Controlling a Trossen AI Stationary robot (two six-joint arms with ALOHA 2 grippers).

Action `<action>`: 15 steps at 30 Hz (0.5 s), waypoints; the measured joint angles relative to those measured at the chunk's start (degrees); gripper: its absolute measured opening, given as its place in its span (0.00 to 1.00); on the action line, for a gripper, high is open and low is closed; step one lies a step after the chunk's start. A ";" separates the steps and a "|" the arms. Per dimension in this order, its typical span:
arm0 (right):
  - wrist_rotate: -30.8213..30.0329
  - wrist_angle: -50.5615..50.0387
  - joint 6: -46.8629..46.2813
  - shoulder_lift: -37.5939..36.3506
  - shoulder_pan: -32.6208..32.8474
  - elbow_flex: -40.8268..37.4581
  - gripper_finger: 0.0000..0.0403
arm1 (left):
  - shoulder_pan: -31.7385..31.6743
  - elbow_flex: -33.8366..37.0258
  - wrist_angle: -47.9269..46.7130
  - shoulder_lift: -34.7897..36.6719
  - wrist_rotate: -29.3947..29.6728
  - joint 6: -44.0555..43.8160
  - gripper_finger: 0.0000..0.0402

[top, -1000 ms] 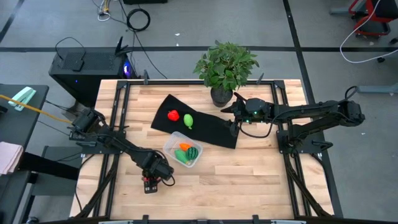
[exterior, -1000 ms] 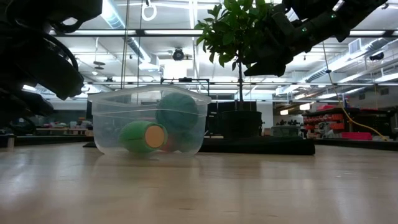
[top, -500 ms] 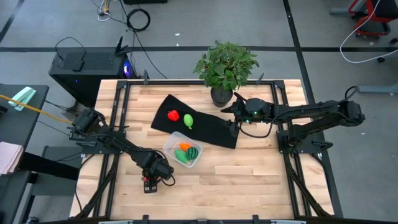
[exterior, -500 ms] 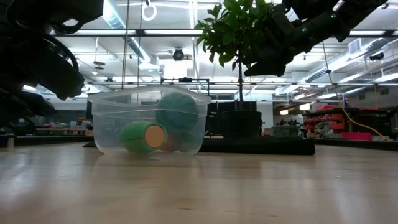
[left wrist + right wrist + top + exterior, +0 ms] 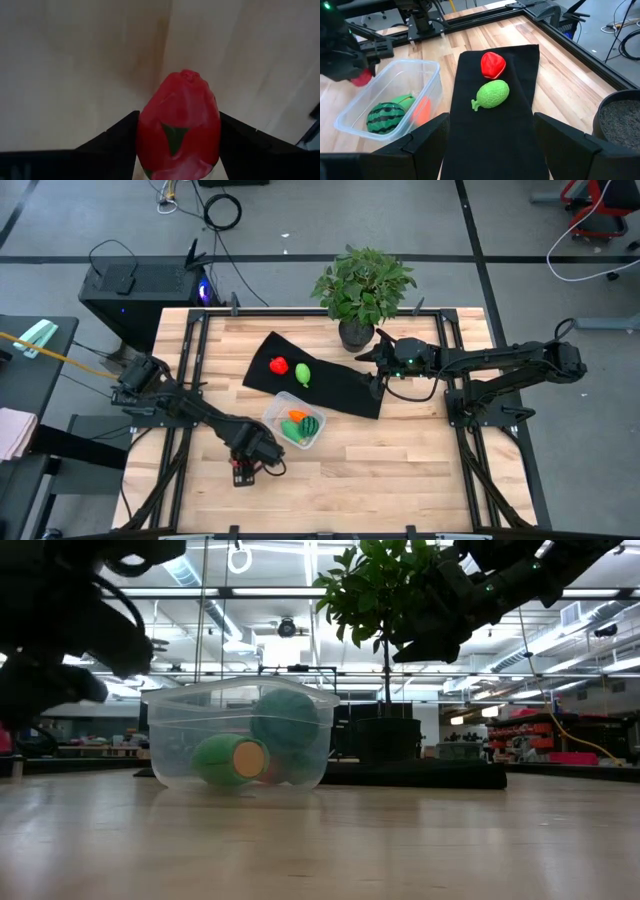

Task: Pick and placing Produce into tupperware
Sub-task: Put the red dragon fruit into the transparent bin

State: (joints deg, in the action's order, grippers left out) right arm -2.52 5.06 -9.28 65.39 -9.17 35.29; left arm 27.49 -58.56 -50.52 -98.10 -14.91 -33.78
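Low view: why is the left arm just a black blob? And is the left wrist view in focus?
Low view: ceiling strip lights backlight the scene, so the left gripper is a dark silhouette beside the clear tupperware. Left wrist view: the red produce piece between the jaws sits in the lower middle of the frame, soft-edged, with the wood table behind it blurred too.

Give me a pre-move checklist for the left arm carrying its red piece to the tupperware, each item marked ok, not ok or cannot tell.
1. Left gripper holds the red produce piece between its jaws: ok.
2. Tupperware upright, top uncovered: ok.
3. Room left inside beside the striped melon and carrot: ok.
4. Right gripper away from the container, hovering over the black mat: ok.
5. Red piece and green piece still on the mat: not ok, still to load.
6. Carried piece's height over the container rim: cannot tell.
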 joint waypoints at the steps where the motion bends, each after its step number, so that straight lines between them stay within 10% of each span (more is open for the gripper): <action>1: 0.01 0.02 -0.02 0.00 0.00 0.00 0.72 | -0.13 -0.80 -1.35 0.00 0.36 0.47 0.57; 15: 0.01 -0.83 -0.22 0.00 0.00 0.02 0.72 | -5.02 -15.17 -16.73 0.17 7.55 8.29 0.57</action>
State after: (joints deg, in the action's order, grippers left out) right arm -2.50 4.23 -9.50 65.39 -9.17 35.31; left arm 22.48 -73.73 -67.25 -97.94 -7.36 -25.49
